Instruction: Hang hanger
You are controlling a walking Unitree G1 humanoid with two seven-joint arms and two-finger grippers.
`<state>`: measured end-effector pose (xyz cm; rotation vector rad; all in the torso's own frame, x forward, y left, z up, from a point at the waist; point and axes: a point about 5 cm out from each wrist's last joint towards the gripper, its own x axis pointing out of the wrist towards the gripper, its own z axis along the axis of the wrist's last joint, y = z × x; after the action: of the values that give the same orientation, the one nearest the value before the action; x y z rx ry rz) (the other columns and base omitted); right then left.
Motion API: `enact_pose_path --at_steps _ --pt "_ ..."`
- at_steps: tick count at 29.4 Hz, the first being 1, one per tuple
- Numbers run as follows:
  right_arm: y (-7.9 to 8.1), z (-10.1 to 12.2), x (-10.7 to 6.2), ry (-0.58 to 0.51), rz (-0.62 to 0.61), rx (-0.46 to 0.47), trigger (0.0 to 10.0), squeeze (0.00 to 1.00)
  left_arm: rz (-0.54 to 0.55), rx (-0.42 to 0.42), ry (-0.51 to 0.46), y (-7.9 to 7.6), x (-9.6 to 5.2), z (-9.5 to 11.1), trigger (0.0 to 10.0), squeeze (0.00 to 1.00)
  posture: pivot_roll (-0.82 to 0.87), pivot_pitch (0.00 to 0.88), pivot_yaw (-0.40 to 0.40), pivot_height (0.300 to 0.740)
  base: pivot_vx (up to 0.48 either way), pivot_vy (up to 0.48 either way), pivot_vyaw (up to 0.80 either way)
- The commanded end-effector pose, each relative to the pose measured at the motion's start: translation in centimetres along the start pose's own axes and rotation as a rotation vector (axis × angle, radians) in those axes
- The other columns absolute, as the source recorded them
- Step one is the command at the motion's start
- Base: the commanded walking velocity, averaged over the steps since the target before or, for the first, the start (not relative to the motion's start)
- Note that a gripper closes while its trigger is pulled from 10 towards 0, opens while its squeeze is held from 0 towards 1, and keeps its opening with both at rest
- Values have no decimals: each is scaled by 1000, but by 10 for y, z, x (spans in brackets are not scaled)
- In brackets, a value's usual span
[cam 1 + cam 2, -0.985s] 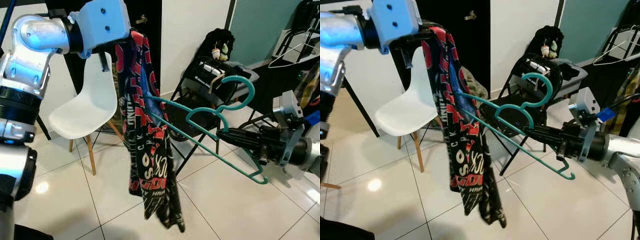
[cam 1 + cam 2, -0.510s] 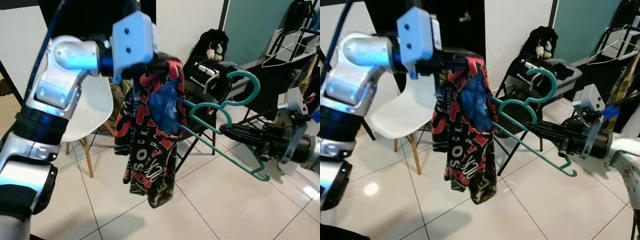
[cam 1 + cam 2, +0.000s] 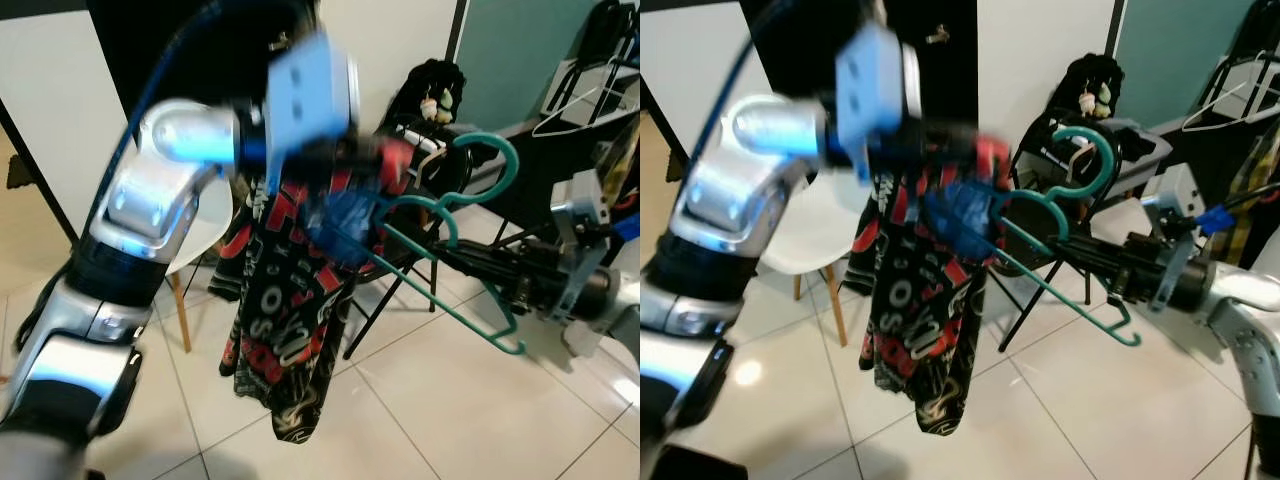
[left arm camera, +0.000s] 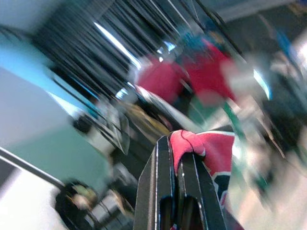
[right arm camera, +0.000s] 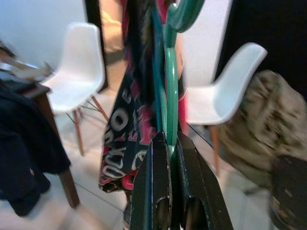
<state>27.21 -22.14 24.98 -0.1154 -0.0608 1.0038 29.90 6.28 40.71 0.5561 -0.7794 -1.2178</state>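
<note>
Right wrist view: the right gripper [image 5: 169, 143] has its two black fingers pressed together on one shoulder of the teal hanger [image 5: 169, 81], which runs straight out from the fingertips.
Left wrist view: the left gripper [image 4: 176, 153] pinches a fold of the red and black garment [image 4: 206, 148] between closed fingers; the background is blurred.
Hanger position: in the left eye view the teal hanger [image 3: 455, 225] is held out over the tiled floor [image 3: 450, 400], hook uppermost, one arm poked into the garment [image 3: 290, 310].
Garment position: it drapes from the left gripper [image 3: 385, 160] and hangs well above the floor, just beside the hanger's far end.
Step in hand: judged, threading the hanger into the garment before hanging it up.
Doing it well: I'd keep the right grip firm so the hanger cannot twist, and have the left gripper hold the cloth open and slack, so the arm slides inside rather than snagging.
Surroundings: a white chair [image 3: 205, 215] and a black folding chair [image 3: 420, 170] piled with things stand behind.
</note>
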Motion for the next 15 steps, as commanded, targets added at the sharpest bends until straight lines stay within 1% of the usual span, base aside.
enact_pose_path --at_steps 1,2,3,4,5,6,7,8,9,10,11,12,13,14,15 --pt "0 -2 8 2 -8 -5 10000 0 58 -24 -132 11 8 21 10000 0 -45 0 24 740 0 0 0" --pt "1 -3 12 -5 -6 1 10000 0 91 -45 -178 16 12 28 10000 0 -45 0 24 740 0 0 0" --pt "1 -3 12 -5 -6 1 10000 0 91 -45 -178 16 12 28 10000 0 -45 0 24 740 0 0 0" --pt "1 -4 19 -17 -9 7 10000 0 139 -97 -253 23 18 38 10000 0 -45 0 25 740 0 0 0" --pt "1 -4 19 -17 -9 7 10000 0 139 -97 -253 23 18 38 10000 0 -45 0 25 740 0 0 0" --pt "-1 -5 27 -29 -31 12 10000 0 183 -166 -330 30 25 47 10000 0 -48 0 27 740 0 0 0" --pt "-1 -5 27 -29 -31 12 10000 0 183 -166 -330 30 25 47 10000 0 -48 0 27 740 0 0 0" --pt "-4 -6 34 -37 -68 9 10000 0 215 -234 -387 37 29 53 10000 0 -52 0 32 740 0 0 0" --pt "-9 -7 39 -43 -125 3 10000 0 237 -276 -412 40 32 56 10000 0 -57 0 37 740 0 0 0" --pt "-9 -7 39 -43 -125 3 10000 0 237 -276 -412 40 32 56 10000 0 -57 0 37 740 0 0 0" --pt "-13 -7 42 -45 -163 -2 10000 0 247 -292 -416 41 32 57 10000 0 -57 0 37 740 0 0 0" --pt "-13 -7 42 -45 -163 -2 10000 0 247 -292 -416 41 32 57 10000 0 -57 0 37 740 0 0 0" --pt "-19 -5 42 -63 -222 -2 10000 0 259 -309 -391 42 30 53 10000 0 -59 0 41 740 0 0 0" --pt "-24 0 40 -102 -267 -7 10000 0 268 -326 -343 39 29 42 10000 0 -58 0 43 740 0 0 0" --pt "-24 0 40 -102 -267 -7 10000 0 268 -326 -343 39 29 42 10000 0 -58 0 43 740 0 0 0"
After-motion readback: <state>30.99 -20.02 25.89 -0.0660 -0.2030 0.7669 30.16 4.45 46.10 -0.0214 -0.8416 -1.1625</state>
